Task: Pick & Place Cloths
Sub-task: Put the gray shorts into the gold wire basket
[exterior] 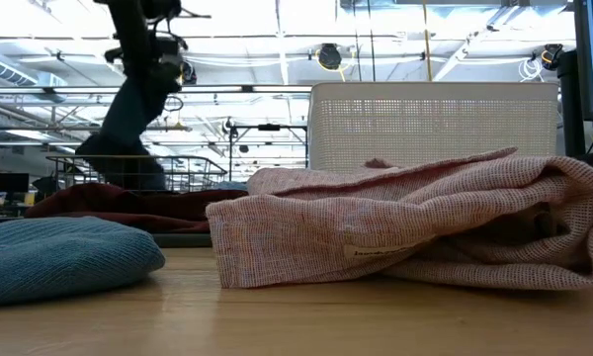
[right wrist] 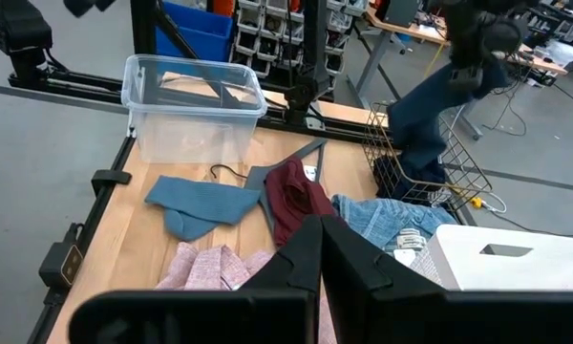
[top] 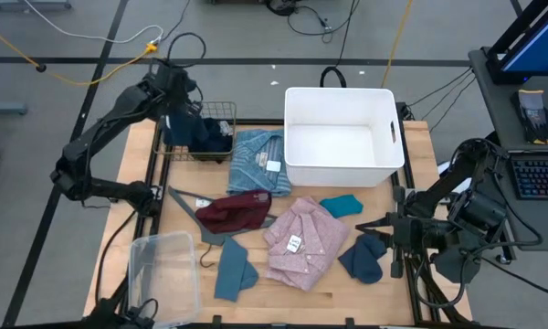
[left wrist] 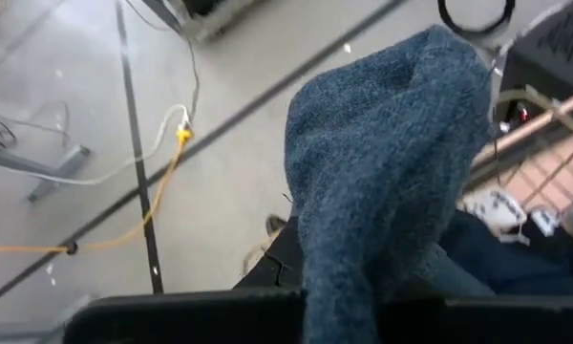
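One blue cloth hangs from my left gripper, clamped above the wire basket; my right gripper is closed and empty.

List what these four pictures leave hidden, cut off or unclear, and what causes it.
- Left wrist view: the left gripper is covered by the dark blue knitted cloth it holds.
- Low view: the white plastic bin bottom is hidden behind the pink woven shirt.
- High view: the clear plastic tub is cut off by the edge.
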Controlling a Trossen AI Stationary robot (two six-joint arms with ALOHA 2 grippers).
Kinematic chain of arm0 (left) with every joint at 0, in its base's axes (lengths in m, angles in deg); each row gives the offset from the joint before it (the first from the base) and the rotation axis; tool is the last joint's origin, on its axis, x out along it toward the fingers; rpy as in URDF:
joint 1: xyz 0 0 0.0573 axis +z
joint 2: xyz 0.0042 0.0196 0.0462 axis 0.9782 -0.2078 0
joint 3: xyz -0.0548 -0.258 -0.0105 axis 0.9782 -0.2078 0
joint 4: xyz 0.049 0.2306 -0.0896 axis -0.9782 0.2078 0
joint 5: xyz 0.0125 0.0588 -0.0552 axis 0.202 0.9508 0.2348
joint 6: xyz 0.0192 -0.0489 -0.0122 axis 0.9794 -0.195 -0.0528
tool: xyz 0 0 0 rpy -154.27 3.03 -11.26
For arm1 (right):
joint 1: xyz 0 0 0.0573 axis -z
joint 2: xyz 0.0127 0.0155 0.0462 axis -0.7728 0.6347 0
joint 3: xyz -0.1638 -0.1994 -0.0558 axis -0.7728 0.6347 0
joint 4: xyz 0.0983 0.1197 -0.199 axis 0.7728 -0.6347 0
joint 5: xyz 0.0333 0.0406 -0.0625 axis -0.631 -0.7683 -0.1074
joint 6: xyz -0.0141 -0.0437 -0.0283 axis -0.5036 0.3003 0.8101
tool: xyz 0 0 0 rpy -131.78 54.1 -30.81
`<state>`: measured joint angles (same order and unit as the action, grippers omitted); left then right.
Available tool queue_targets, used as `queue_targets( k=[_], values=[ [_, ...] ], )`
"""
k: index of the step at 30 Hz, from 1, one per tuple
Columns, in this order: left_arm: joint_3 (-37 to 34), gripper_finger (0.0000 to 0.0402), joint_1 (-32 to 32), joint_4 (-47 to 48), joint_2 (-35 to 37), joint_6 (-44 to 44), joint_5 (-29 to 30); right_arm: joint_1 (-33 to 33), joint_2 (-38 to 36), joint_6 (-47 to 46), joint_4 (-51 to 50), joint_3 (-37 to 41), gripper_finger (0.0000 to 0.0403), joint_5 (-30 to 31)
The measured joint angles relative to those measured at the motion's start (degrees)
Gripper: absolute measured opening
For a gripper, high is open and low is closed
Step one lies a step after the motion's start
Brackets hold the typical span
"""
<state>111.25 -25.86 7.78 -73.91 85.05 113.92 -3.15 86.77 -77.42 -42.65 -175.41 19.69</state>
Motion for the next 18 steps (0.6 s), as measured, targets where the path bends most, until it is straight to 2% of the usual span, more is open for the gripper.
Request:
queue_targets(
  k=[7,15,18],
  values=[
    [-3.9,0.0013,2.0,-0.1,0.0,0.0,-4.2,0.0,0.0,0.0,1.2,0.0,0.0000,0.2],
    [-4.0,0.0011,3.8,-0.2,0.0,0.8,-12.1,0.0,0.0,0.1,2.2,0.0,0.0000,0.2],
    [-4.0,0.0014,3.9,-0.1,0.0,1.5,-13.2,0.0,0.0,0.1,2.2,0.0,0.0000,0.2]
  ],
)
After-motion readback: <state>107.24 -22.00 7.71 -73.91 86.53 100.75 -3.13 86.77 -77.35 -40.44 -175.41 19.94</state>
